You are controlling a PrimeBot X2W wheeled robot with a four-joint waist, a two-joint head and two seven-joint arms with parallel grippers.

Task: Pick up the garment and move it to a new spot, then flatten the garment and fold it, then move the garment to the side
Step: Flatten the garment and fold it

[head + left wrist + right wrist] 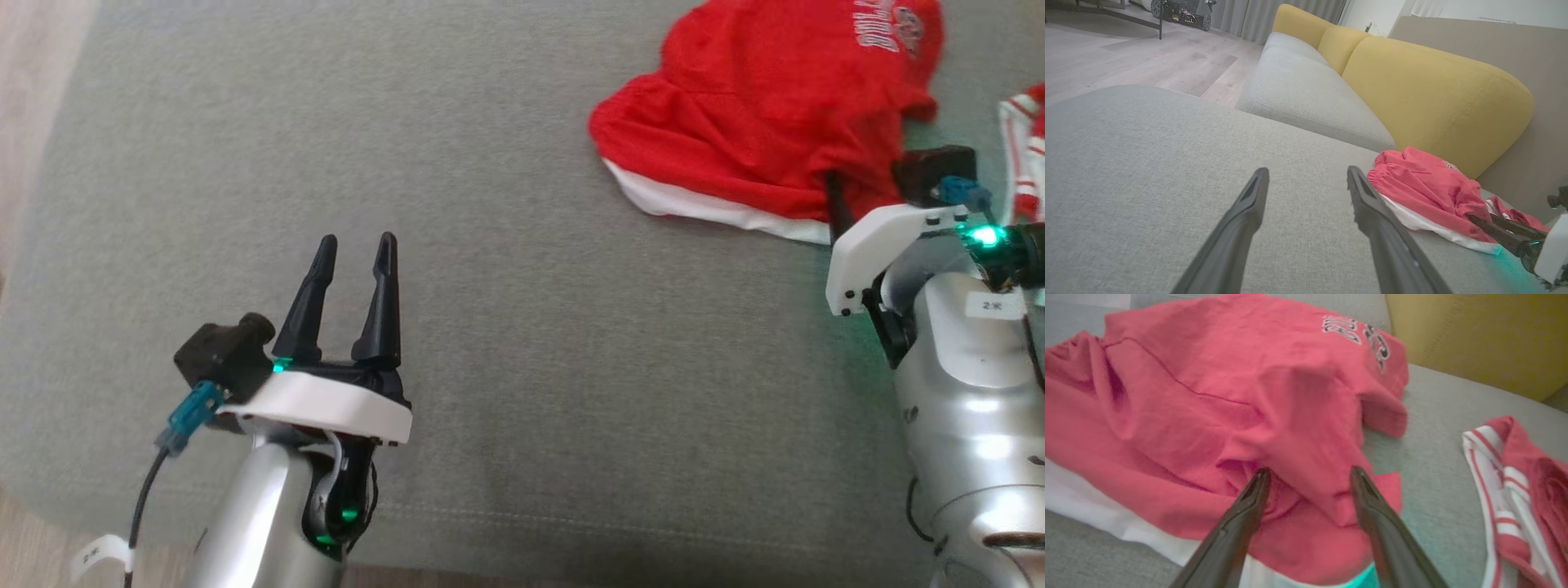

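I'm seeing right gripper [1309,471] spread wide at crumpled red garment [759,122], fold lying between fingers [1241,522]; left gripper [357,239] hovering wide over grey cushion [531,343], well apart.

You've 2 garments on the seat cushion [490,327]: red garment [759,122] nr far edge, striped garment [1024,155] further right. 2 grippers: left gripper [353,245], right gripper [1309,471].

Garment [759,122]: red cloth, fine matt knit, with a smooth white cloth layer at its near edge. Sofa seat [506,343] under the garment: grey woven fabric, matt, slightly rough. Fingers [380,302] left of the garment: dark matt plastic. Forearm [971,425] beside the garment: glossy silver.
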